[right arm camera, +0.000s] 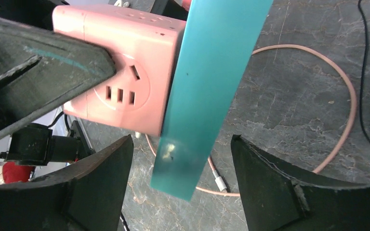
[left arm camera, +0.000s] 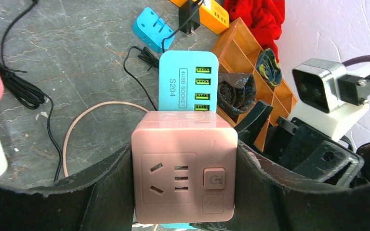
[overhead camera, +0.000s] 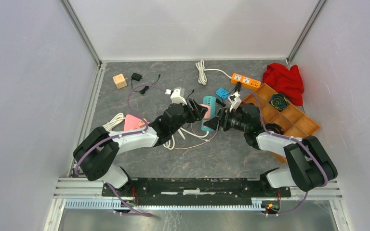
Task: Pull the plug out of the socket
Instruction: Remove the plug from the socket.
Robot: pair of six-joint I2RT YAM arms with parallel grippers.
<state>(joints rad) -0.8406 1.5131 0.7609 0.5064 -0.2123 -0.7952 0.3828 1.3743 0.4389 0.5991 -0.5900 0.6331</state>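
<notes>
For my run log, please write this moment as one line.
left gripper: shut on plug | right gripper: open, astride socket, no contact | plug: in socket

Left tool (overhead camera: 203, 112) clamped, right tool (overhead camera: 216, 116) spread wide, tips facing, almost meeting.

**Robot Test Cell, Laboratory**

A dark stone-patterned tabletop (overhead camera: 221, 154) is enclosed by plain white panels (overhead camera: 192, 29) set in aluminium profiles (overhead camera: 82, 33). A left arm (overhead camera: 132, 138) and a right arm (overhead camera: 277, 143) are bolted to a black base plate (overhead camera: 197, 185).
</notes>
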